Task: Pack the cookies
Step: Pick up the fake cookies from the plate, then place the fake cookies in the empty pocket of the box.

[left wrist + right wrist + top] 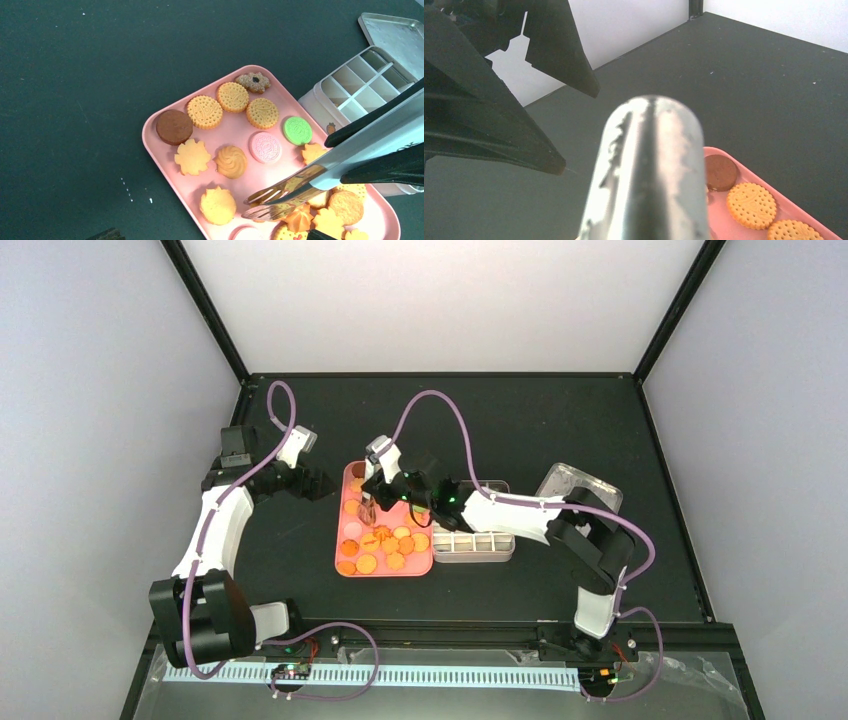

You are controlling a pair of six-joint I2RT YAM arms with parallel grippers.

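Note:
The cookies lie on a pink tray: mostly orange, with pink, green and dark brown ones. My right gripper is over the tray, shut on metal tongs. In the left wrist view its black fingers clamp the tongs, whose tips hover nearly closed over orange cookies at the tray's near end. I cannot tell if they hold one. The tongs' handle fills the right wrist view. My left gripper is open and empty just left of the tray.
A white box with empty compartments stands right of the tray, also in the left wrist view. Its clear lid lies behind it to the right. The black table has walls on three sides.

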